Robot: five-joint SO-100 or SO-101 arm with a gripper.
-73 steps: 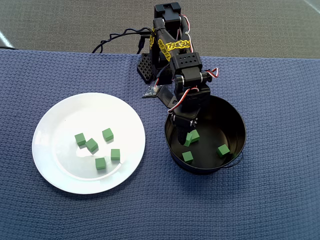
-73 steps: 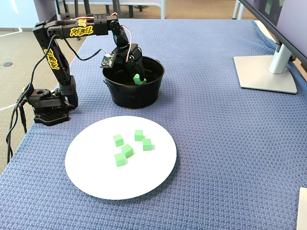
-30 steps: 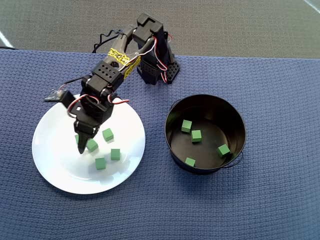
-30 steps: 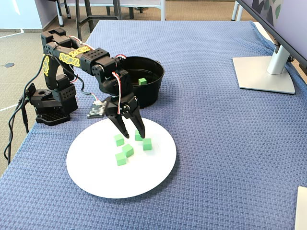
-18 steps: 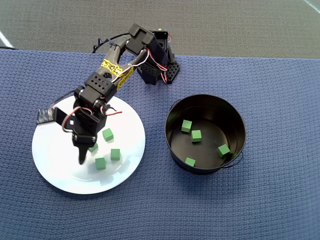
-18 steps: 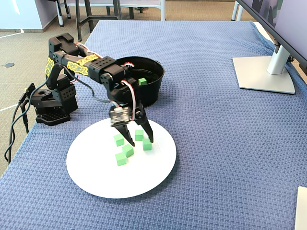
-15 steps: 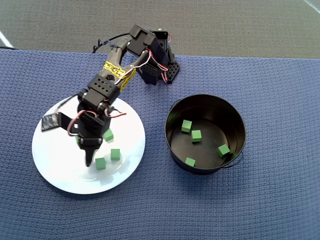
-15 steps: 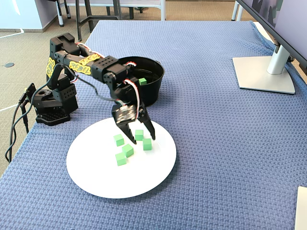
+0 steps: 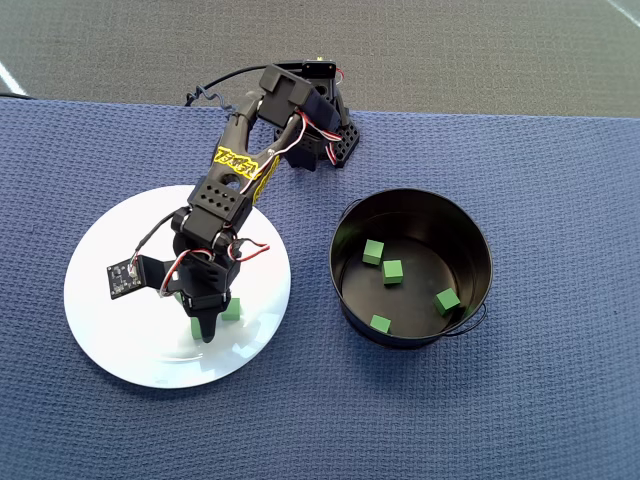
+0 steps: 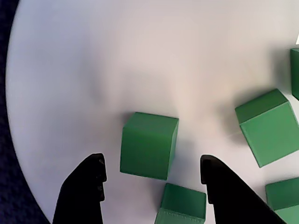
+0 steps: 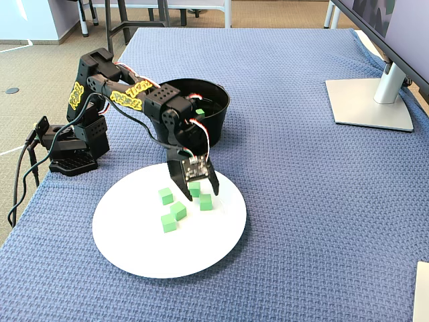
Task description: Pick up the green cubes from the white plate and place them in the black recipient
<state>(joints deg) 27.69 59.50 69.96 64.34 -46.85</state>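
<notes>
The tool [image 10: 152,175] points down over the white plate [image 9: 110,340] with its jaws spread wide and empty, one green cube [image 10: 148,145] lying on the plate between the fingertips without touching either. The arm reaches from its base [image 11: 70,151], elbow raised, wrist bent downward. Four more green cubes [image 9: 384,271] lie in the black recipient [image 9: 412,335] beside the plate on the bench [image 9: 560,400].

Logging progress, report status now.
Gripper open, low over white plate. Green cube between fingertips, not gripped. Four cubes in black pot. Neighbouring cube close by.
</notes>
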